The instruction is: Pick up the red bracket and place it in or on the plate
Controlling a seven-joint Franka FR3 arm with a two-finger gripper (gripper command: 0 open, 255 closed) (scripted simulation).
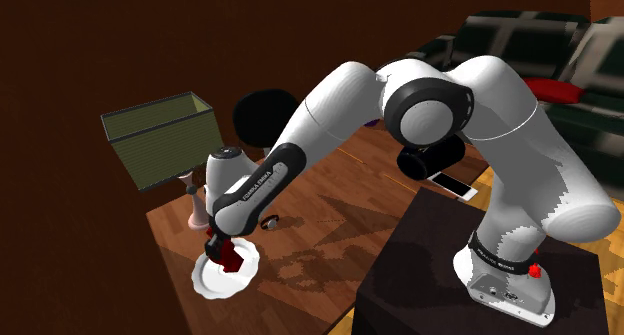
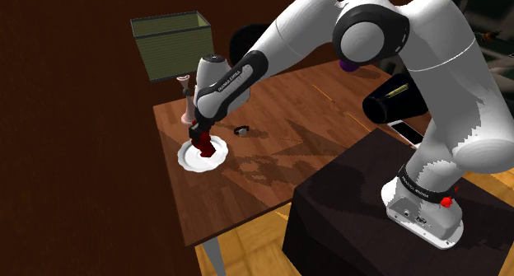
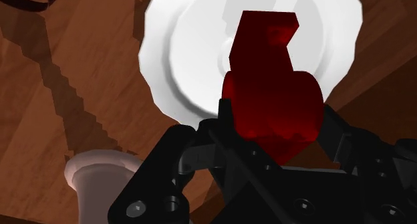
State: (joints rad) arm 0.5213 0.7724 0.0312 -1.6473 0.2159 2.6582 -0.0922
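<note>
Shoulder view: the white arm is seen bent from the dark stand (image 1: pixel 420 273) down toward the shoulder view's lower left, over a brown wooden surface (image 1: pixel 330 233). The black gripper (image 1: pixel 222 251) is poised directly above a white plate (image 1: pixel 208 281) with a scalloped rim, which lies near the surface's edge.

The 2 fingers (image 3: pixel 200 144) are closed on the red bracket (image 3: pixel 270 102). In the wrist view its rounded dark-red body is clasped between them, and a flat arm with a notched end projects beyond the fingertips over the plate's centre. The fingers are spread only as far as the bracket's width. Whether the bracket's far end touches the plate cannot be told. In the second exterior view the bracket is seen over the plate's middle, below the gripper.

Just beside the plate stands a pink candlestick with a flared top (image 1: pixel 197 219), and a boxy olive bin is seen behind it. A small dark ring (image 1: pixel 268 223) lies on the surface near the plate, apart from it. A white phone (image 1: pixel 452 186) lies at the surface's far edge behind the arm. A dark sofa (image 1: pixel 520 33) carrying a red cushion (image 1: pixel 555 88) is seen in the background.
</note>
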